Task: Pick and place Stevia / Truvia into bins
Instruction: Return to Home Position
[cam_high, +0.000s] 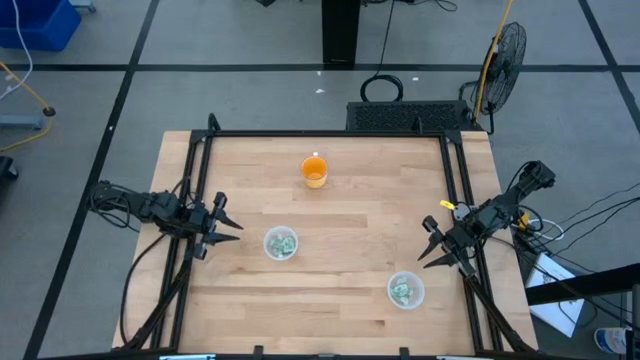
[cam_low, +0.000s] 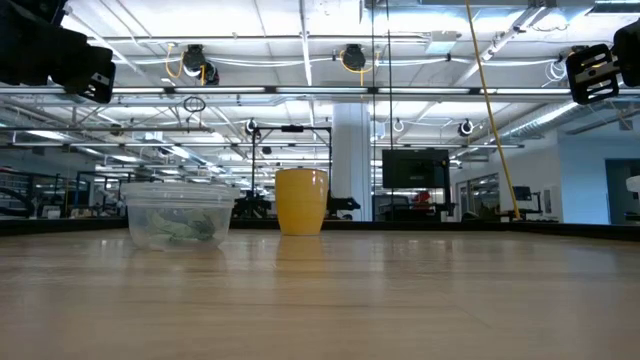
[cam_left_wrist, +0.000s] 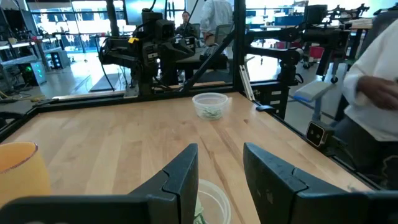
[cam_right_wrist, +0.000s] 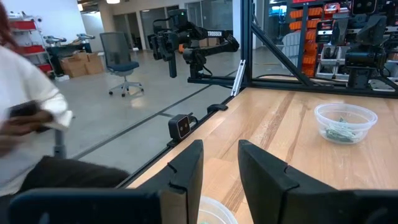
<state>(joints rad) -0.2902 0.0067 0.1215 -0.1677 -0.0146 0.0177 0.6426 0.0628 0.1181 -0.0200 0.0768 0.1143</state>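
Pale green and white sweetener packets lie inside both clear cups. One cup (cam_high: 281, 243) stands left of the table's middle, the other (cam_high: 405, 290) toward the near right. My left gripper (cam_high: 230, 222) hovers open at the table's left edge, pointing at the first cup, whose rim (cam_left_wrist: 212, 198) shows just beyond the fingers. My right gripper (cam_high: 427, 243) hovers open at the right edge, above and beside the second cup (cam_right_wrist: 215, 214). Each wrist view also shows the other cup farther off (cam_left_wrist: 210, 104) (cam_right_wrist: 345, 121). No loose packet shows on the table.
An orange cup (cam_high: 314, 171) stands upright toward the table's far side, also in the low view (cam_low: 301, 200) beside a clear cup (cam_low: 178, 215). A black frame rail (cam_high: 330, 133) borders the table. A person in white (cam_left_wrist: 379, 81) sits beyond the table's near edge.
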